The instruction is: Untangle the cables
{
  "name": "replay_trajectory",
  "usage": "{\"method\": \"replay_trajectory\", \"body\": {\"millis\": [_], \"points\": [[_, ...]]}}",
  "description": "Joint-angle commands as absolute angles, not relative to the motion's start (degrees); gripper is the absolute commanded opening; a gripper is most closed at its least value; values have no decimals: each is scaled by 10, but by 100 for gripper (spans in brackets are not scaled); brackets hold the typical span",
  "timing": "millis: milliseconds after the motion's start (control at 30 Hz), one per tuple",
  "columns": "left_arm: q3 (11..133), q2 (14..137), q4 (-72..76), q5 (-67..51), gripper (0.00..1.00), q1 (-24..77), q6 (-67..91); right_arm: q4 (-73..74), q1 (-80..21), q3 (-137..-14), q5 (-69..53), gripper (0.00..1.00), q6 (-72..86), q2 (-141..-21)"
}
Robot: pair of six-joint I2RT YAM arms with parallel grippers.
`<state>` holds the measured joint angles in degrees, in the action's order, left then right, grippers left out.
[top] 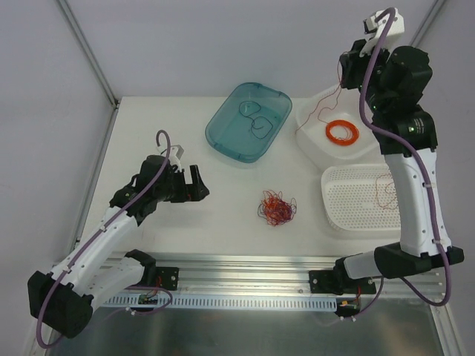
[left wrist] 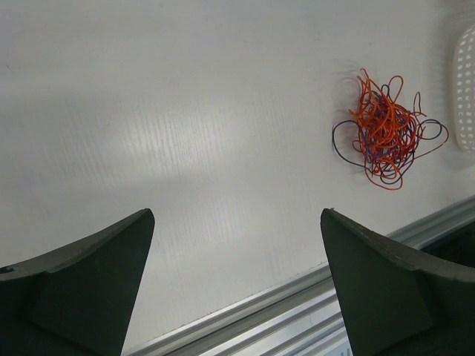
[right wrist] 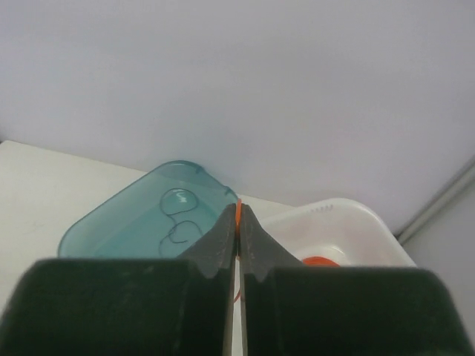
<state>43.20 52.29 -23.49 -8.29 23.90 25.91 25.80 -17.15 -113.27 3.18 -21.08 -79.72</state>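
Your right claw (top: 347, 63) is pinching shut on one orange-red strand (right wrist: 238, 208), raised high over the back of the desk (top: 171, 133); the strand is trailing down towards the white bin (top: 315, 111) holding the flat orange coil (top: 341, 133). I am judging that its loose end is risking a snag on the bin's rim or on the coil; a fast swing could be dragging either along, or pulling so thin a wire out of the pinch.

Your left claw (left wrist: 236, 215) is standing wide open and holding nothing, low over the desk and well apart from the cables (top: 277, 208). The wad is lying loose on the bare desk, between that claw and the perforated basket (top: 349, 215), near the front rail (top: 245, 259).

Nothing is pinning the wad; so a one-sided pull is likely dragging the whole knot rather than freeing a strand. A deep bite into its middle is likely tightening the loops. A sweeping approach could be pushing it onto the rail, where wires this fine would be catching in the slots.
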Motion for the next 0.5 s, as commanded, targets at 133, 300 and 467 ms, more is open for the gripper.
{"method": "replay_trajectory", "body": {"millis": [133, 300, 467], "points": [[430, 559, -227, -105, 96, 236, 245, 189, -42, -1190, 3, 1, -203, -893], [432, 581, -226, -119, 97, 236, 251, 163, 15, -1180, -43, 1, -157, -948], [430, 593, -226, -120, 97, 237, 258, 106, 54, -1091, -75, 1, -102, -981]]}}
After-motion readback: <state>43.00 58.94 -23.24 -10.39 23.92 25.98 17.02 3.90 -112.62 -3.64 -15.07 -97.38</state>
